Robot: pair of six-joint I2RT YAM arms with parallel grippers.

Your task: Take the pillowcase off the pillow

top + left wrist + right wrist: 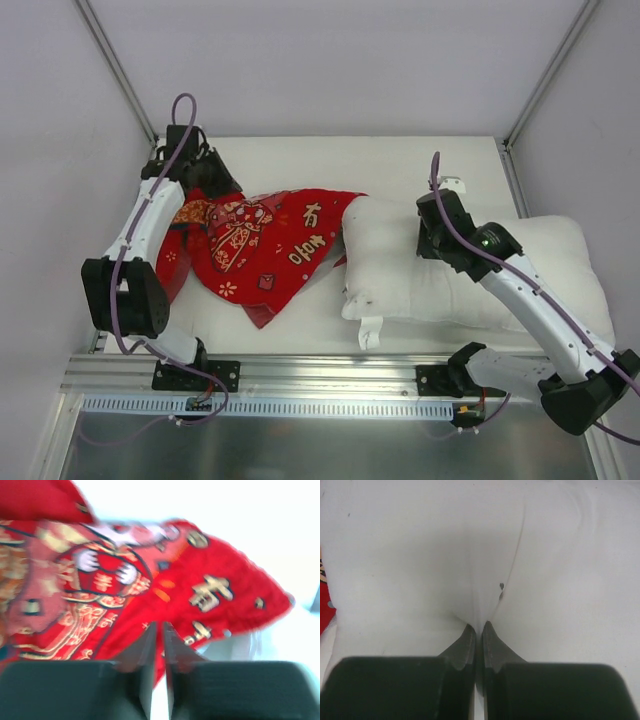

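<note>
Moves empty left jaws above the pillowcase (255, 245), bunched left on the surface (300, 160); clamps right jaws on a fold of the pillow (400, 270), lying right. Risks slipping off thin folds under hard pulling.

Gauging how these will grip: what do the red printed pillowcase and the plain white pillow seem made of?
Red printed pillowcase: likely thin cloth, matte, gold print; it drapes and crumples limply. Plain white stuffed pillow: soft matte fabric over squashy filling, it seems; it puckers at the right gripper.
</note>
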